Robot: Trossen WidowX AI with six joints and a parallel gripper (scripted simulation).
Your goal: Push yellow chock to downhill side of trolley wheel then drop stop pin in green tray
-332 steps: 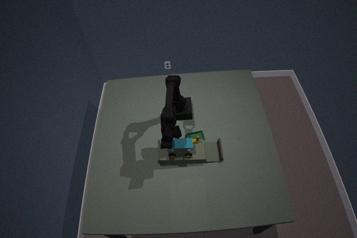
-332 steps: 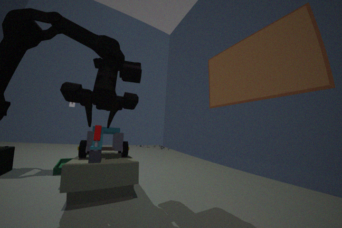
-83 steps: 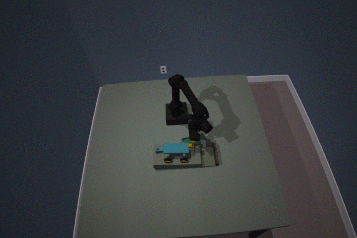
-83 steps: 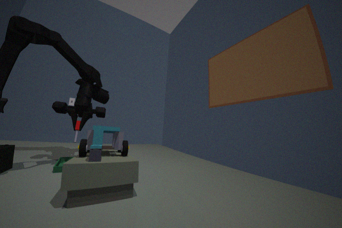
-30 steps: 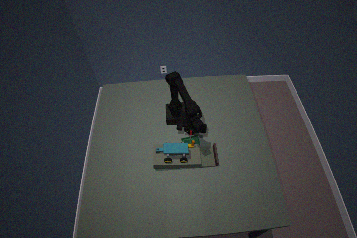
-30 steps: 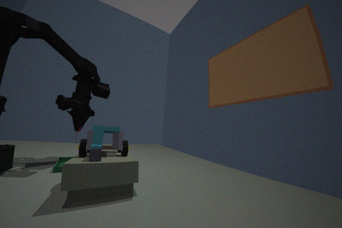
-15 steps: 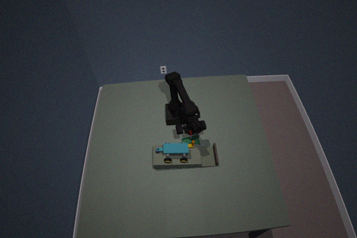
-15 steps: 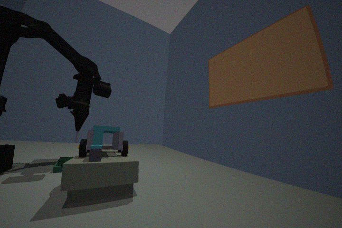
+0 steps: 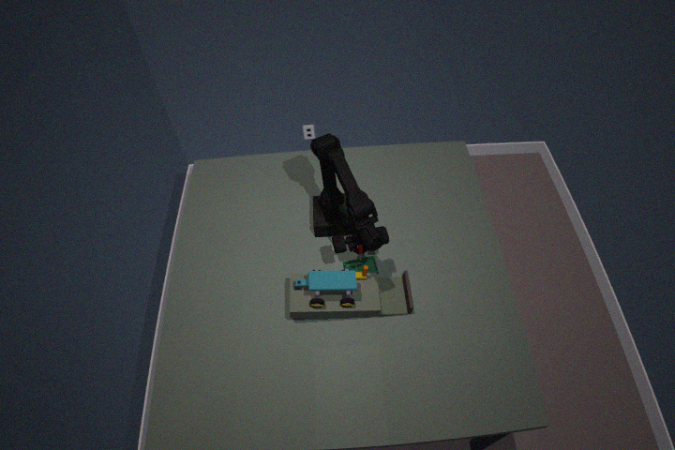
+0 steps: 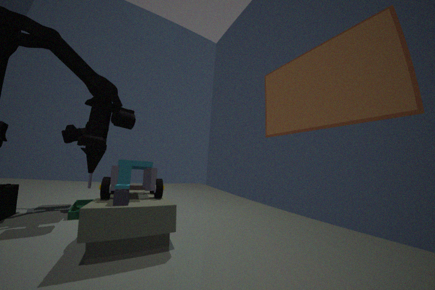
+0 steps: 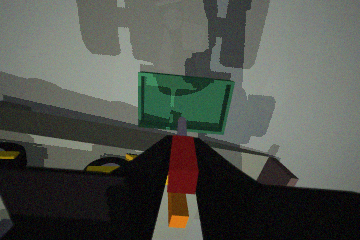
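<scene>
My gripper [image 9: 359, 249] [image 10: 92, 168] [image 11: 182, 142] is shut on the stop pin's red head [image 9: 359, 247] [image 11: 183, 167]. The pin's grey shaft [image 10: 89, 181] [image 11: 181, 125] points down over the green tray [image 9: 352, 263] [image 10: 75, 210] [image 11: 208, 107], well above it. The blue trolley [image 9: 332, 279] [image 10: 133, 171] stands on the ramp [image 9: 338, 311] [image 10: 125, 220] on its black wheels [image 9: 347, 302] [image 11: 105, 165]. The yellow chock [image 9: 360, 276] [image 11: 178, 212] with its orange handle [image 9: 365, 269] sits at the trolley's far downhill wheel; I cannot tell if it touches.
A brown end stop [image 9: 408, 292] [image 11: 277, 172] closes the low end of the ramp. The arm's black base [image 9: 324, 222] stands behind the tray. The tray lies between the base and the ramp.
</scene>
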